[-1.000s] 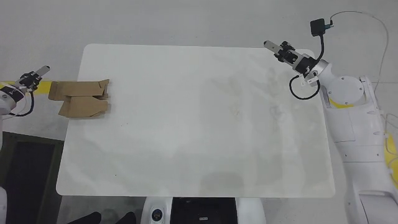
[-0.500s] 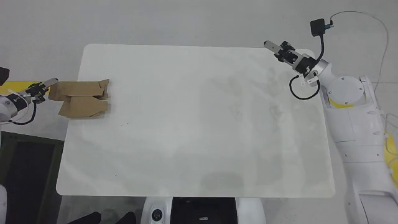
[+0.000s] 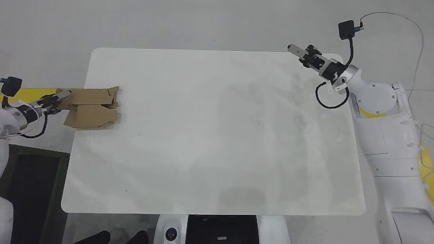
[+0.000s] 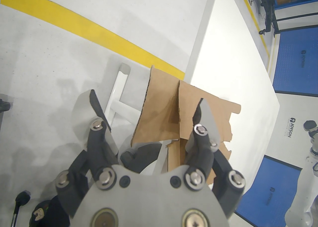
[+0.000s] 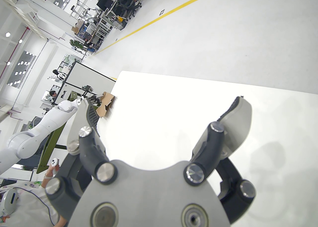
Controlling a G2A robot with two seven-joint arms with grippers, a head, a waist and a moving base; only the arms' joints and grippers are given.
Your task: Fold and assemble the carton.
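While its fingers stand wide apart, the left end effector [image 4: 146, 99] straddles the outer flap of the carton [image 4: 164, 106], with one finger on each side of the cardboard and neither pressing on it. In the top view this end effector [image 3: 60, 97] sits just off the left edge of the worktop [image 3: 217, 142]. There the brown carton [image 3: 91, 106] lies flattened, its inner end on the white surface and its outer end hanging past the rim. Well apart, the right end effector [image 3: 292, 47] hangs over the far right corner. In its wrist view the right end effector [image 5: 161, 100] is spread open with nothing between the fingers, above the bare worktop [image 5: 188, 89].
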